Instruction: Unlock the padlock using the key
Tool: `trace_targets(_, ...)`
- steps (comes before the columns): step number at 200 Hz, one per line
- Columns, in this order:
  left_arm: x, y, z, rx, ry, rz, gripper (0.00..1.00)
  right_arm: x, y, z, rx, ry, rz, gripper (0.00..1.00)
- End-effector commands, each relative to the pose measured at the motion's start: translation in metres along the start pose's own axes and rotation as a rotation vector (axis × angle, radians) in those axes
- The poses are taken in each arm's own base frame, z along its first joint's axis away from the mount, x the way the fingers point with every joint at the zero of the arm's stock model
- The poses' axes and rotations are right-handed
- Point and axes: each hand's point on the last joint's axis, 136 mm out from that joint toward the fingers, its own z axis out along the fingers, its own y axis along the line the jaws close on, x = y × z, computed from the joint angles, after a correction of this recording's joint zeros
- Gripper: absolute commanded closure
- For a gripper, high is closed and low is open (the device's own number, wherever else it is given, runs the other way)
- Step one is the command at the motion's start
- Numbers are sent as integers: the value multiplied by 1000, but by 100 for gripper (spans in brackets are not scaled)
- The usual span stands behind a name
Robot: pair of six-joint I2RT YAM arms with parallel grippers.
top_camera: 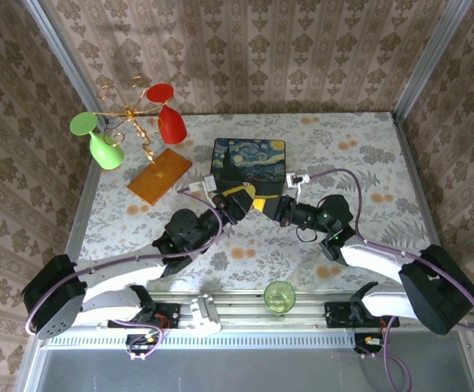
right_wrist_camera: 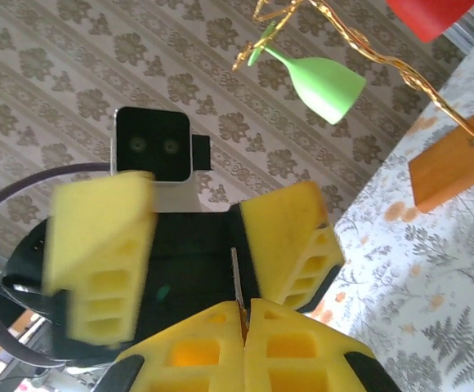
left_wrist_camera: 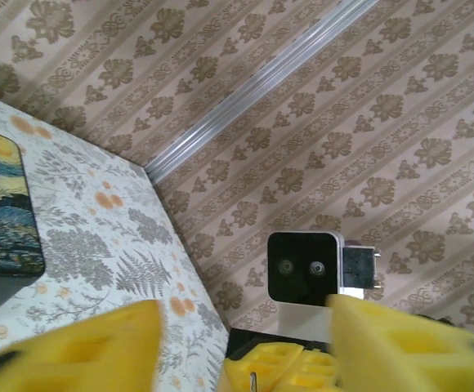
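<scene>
Right claw [right_wrist_camera: 243, 314] pinching one key [right_wrist_camera: 236, 278], left claw [right_wrist_camera: 194, 253] spread, one green goblet [top_camera: 105, 147], one red goblet [top_camera: 170, 121]

A tiny, thin dark-silvery metal key [right_wrist_camera: 235, 279] was pinched by its lower end between the closed yellow pads of the right gripper [right_wrist_camera: 243, 309], its slim blade sticking straight out past the fingertips.

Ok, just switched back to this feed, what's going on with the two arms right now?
The two arms are nose to nose just in front of the Starry Night box. The right gripper is shut on the key, with its thin blade sticking out toward the left gripper. The left gripper is open and faces it. The blade looks bare, not in any keyhole, so the unlocking is not yet done.
</scene>
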Motion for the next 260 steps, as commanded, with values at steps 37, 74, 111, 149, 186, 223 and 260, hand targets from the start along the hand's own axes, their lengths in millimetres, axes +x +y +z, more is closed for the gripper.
trace_targets(37,-5,46,-7,-171,138,64,15,34,-64,-23,373,165,-10,100)
trace_targets(74,21,96,-2,-297,266,78,18,44,-111,-52,656,188,24,100)
trace_targets(111,49,145,6,-395,337,78,15,50,-137,-72,796,197,60,100)
trace_targets(149,68,174,28,-412,412,116,14,55,-139,-73,775,202,64,100)
trace_targets(186,74,200,44,-443,416,138,16,61,-141,-76,770,206,64,100)
trace_targets(223,79,220,56,-437,410,87,21,64,-142,-78,765,206,72,100)
trace_targets(260,79,234,53,-481,388,100,23,65,-141,-80,766,206,73,100)
